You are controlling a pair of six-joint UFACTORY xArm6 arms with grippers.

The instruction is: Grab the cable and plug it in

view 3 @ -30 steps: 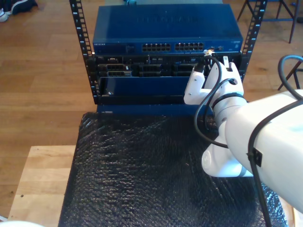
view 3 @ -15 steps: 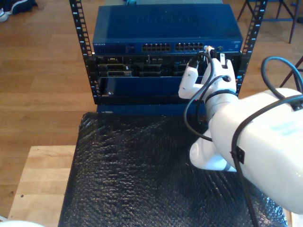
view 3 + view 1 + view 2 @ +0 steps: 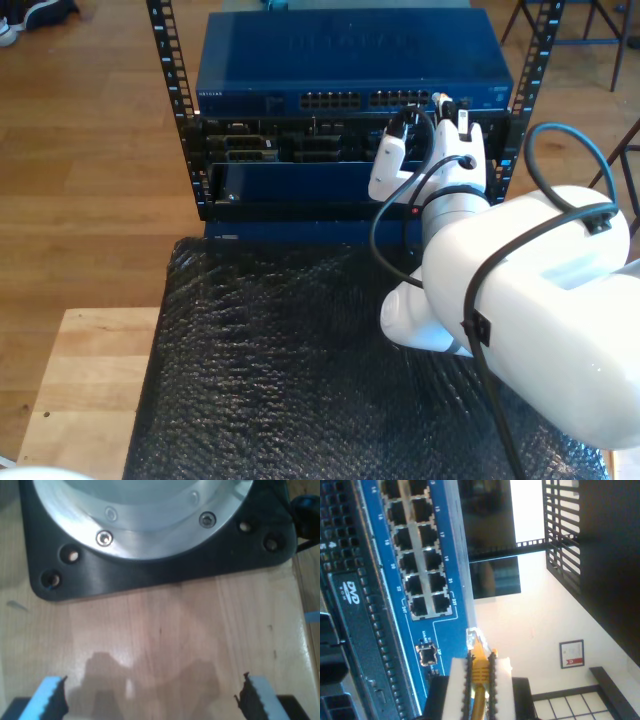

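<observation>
My second gripper (image 3: 479, 672) is clamped on the cable (image 3: 480, 680), jaws shut tight w/ the yellow cord pinched between the white pads (image 3: 457, 680). Clear plug (image 3: 471, 637) pokes out past the fingertips, just short of the blue switch (image 3: 427, 555) face, right near the end of its port rows, not in a port yet afaict. In the exterior view that arm (image 3: 520, 290) reaches over the black mat (image 3: 270, 380) to the rack (image 3: 170, 90), w/ the gripper (image 3: 446, 110) up at the switch (image 3: 350, 60) front toward the exterior view's right end.

My first gripper (image 3: 152, 695) is wide open, nothing in it, blue-tipped fingers (image 3: 50, 692) hanging over a light wood desk (image 3: 165, 630) near a black base plate (image 3: 155, 565) w/ a metal ring (image 3: 140, 520) bolted on.
</observation>
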